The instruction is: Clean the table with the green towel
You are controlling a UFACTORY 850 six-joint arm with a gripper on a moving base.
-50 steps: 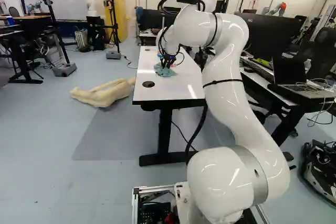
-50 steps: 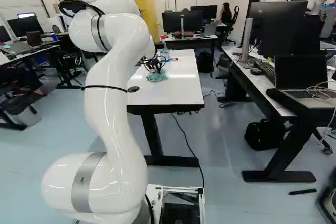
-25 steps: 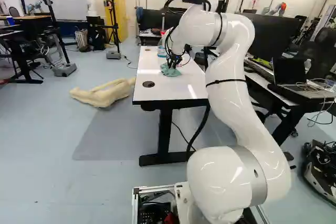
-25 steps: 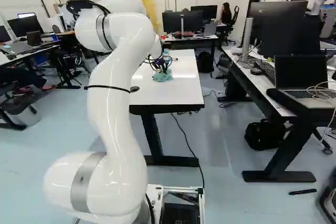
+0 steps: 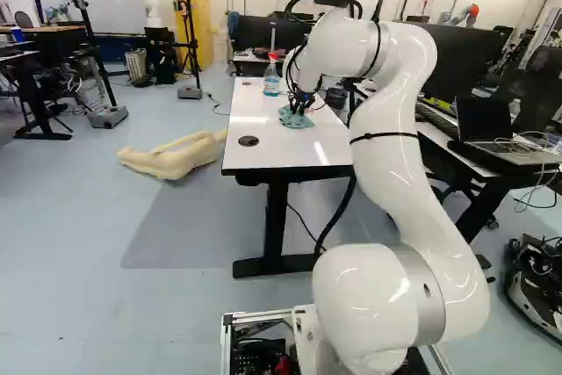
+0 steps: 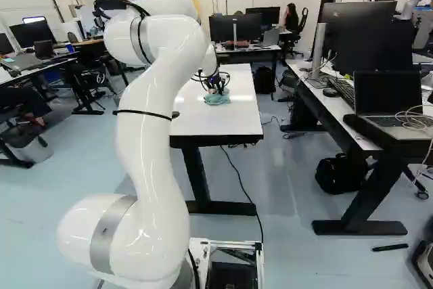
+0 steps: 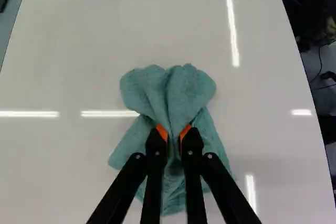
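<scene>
Tool (image 5: 300,103) pinching green towel (image 7: 181,90) on the table (image 5: 281,154)

The white arm (image 5: 386,147) is reaching over the table, and the tool is squeezing the bunched green towel between its orange pads (image 7: 162,131). The green towel is lying on the white top, folds spreading ahead of and beneath the tool. A spray bottle (image 5: 271,82) (red up top, bluish below) is standing farther along.

Base views face ahead, well behind the fingers (image 5: 299,111); wrist view looks closely along them; all share the surface (image 5: 288,153).
</scene>
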